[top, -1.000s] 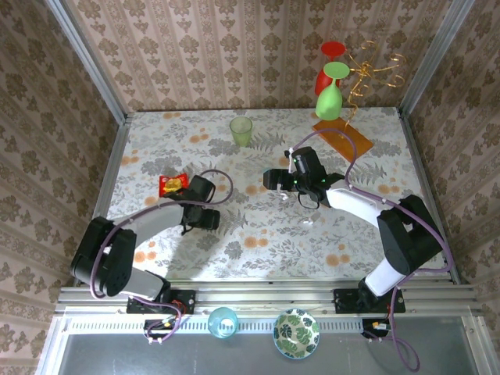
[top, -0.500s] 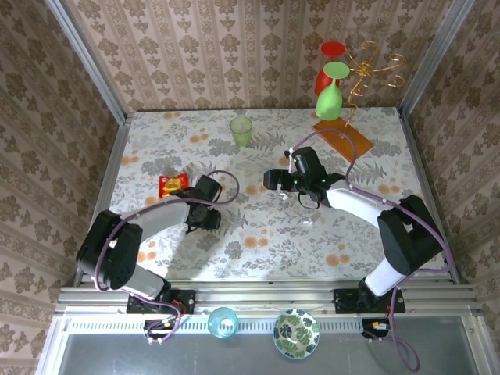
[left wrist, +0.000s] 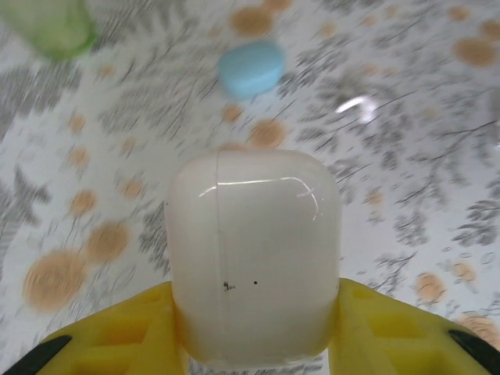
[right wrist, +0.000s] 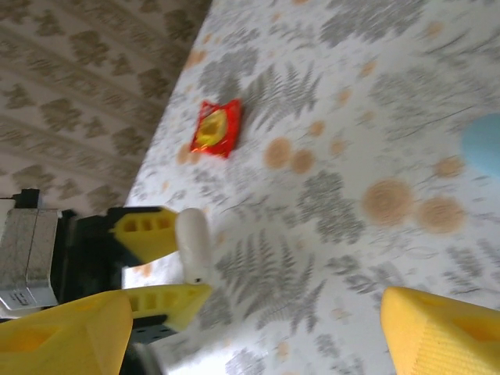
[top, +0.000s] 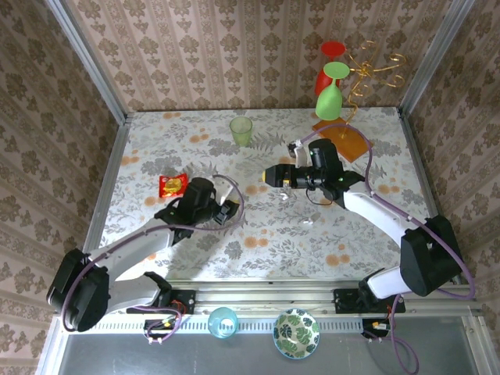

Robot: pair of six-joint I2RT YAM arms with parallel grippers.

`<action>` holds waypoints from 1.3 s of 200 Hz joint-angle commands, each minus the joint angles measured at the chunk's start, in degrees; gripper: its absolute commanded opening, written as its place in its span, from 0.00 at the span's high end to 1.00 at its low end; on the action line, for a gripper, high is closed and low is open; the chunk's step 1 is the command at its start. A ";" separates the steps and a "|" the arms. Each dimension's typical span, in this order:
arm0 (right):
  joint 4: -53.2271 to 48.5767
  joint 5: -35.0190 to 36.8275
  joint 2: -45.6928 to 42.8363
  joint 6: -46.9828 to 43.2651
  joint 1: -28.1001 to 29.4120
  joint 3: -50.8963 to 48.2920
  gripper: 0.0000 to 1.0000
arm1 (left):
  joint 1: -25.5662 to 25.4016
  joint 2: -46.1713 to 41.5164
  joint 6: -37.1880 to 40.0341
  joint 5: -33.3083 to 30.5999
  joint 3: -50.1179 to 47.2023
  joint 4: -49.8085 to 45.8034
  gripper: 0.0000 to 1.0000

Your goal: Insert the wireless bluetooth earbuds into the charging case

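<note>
From my station I see the left gripper (top: 224,211) clamped on a glossy white, rounded plastic charging case (left wrist: 254,258), its yellow fingers (left wrist: 129,332) pressing on both sides of the shell. The lid seam runs down the left part of the charging case, and the lid looks closed. In the right wrist view the same case (right wrist: 193,244) stands between those yellow fingers, clear of the table.

In the left wrist view a small pale-blue oval object (left wrist: 250,66) lies on the floral tablecloth (top: 156,148) at 12 o'clock from the case, well apart from it. A blurred whitish glint at 1 o'clock could be an earbud; I cannot tell.

The right gripper (top: 273,176) hangs at 2 o'clock from the left gripper, its jaws spread wide with nothing between them.

A translucent green plastic cup (top: 241,130) stands at 12 o'clock from the left gripper. A red foil snack packet (top: 173,184) lies at 10 o'clock. Green (top: 331,94) and red (top: 328,70) wine glasses hang by a gold wire rack (top: 375,66) at the table's 1 o'clock corner.
</note>
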 commanded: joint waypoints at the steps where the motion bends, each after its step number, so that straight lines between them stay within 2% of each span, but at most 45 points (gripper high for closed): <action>1: 1.94 -8.97 -1.24 3.87 0.76 -1.19 0.19 | -0.67 -1.77 6.90 6.94 -1.93 13.34 0.71; 59: -0.54 -6.99 0.41 4.16 4.68 1.72 0.21 | -2.94 -0.92 13.02 9.36 -1.28 15.75 0.71; 86: -1.16 -5.37 1.67 4.38 5.85 2.87 0.27 | -3.32 -0.72 13.54 9.57 -0.72 15.87 0.71; 112: -2.54 -4.96 3.14 4.55 5.97 3.86 0.44 | -3.73 -0.62 14.32 9.58 -0.29 15.71 0.70; 138: -2.72 -4.73 3.59 5.03 5.97 3.87 0.68 | -4.05 -0.15 14.28 9.32 0.04 15.83 0.70; 174: -2.16 -5.59 3.09 5.26 5.95 3.70 0.83 | -4.12 0.22 13.99 8.64 0.12 17.00 0.68; 192: -0.78 -5.59 2.37 5.06 5.71 3.16 0.86 | -4.13 0.57 13.51 8.69 0.21 17.26 0.56; 204: 0.82 -5.50 1.56 5.02 5.36 2.55 0.87 | -4.13 0.77 12.87 9.52 0.30 17.11 0.43; 220: 3.00 -5.26 0.25 4.53 5.08 1.45 0.87 | -3.70 0.76 10.77 9.84 -0.03 18.28 0.30; 241: 5.25 -4.10 -1.73 3.56 4.10 0.24 0.87 | -1.95 -0.39 5.33 12.42 -1.89 23.28 0.13; 260: 8.46 -2.71 -5.53 2.53 2.97 -1.80 0.87 | 0.59 -1.95 -1.59 16.16 -4.21 30.18 0.03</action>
